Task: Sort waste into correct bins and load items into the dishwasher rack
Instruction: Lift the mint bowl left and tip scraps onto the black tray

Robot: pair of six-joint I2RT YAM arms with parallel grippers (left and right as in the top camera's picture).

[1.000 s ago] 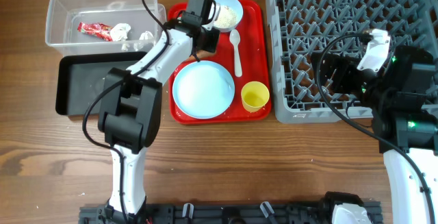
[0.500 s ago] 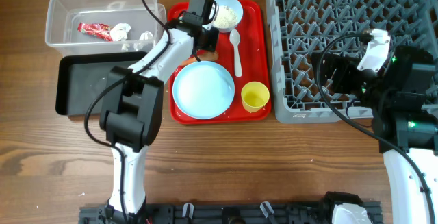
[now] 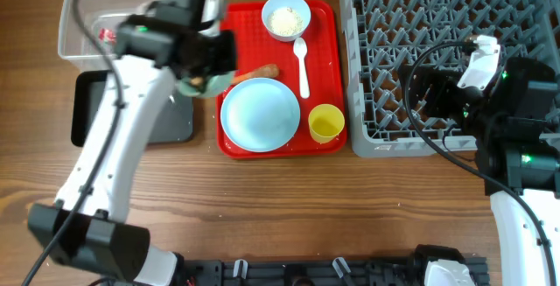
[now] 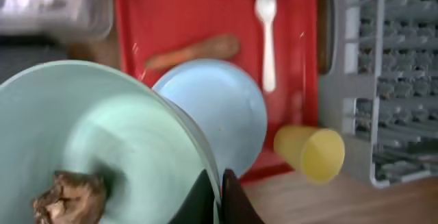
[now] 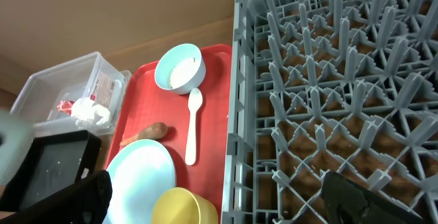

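At the red tray's (image 3: pixel 328 67) left edge, a held bowl (image 4: pixel 102 135)

Left pincer (image 4: pixel 219 200) pinches the tilted bowl's rim, with a brown scrap (image 4: pixel 68 195) inside. Carrot (image 3: pixel 255 73), plate (image 3: pixel 259 115), spoon (image 3: pixel 303 63) and cup (image 3: pixel 325 123) lie on the tray. Right pincer (image 5: pixel 215 198), spread, hangs over the rack (image 3: pixel 437 24).

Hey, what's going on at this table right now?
The left gripper pinches the rim of a small pale bowl holding a brown food scrap, near the clear plastic tub and black tray. A round light-blue plate, yellow cup, white plastic spoon, orange carrot and bowl of rice sit on the red serving tray. The right gripper hangs open over the grey pegged dishwasher rack.
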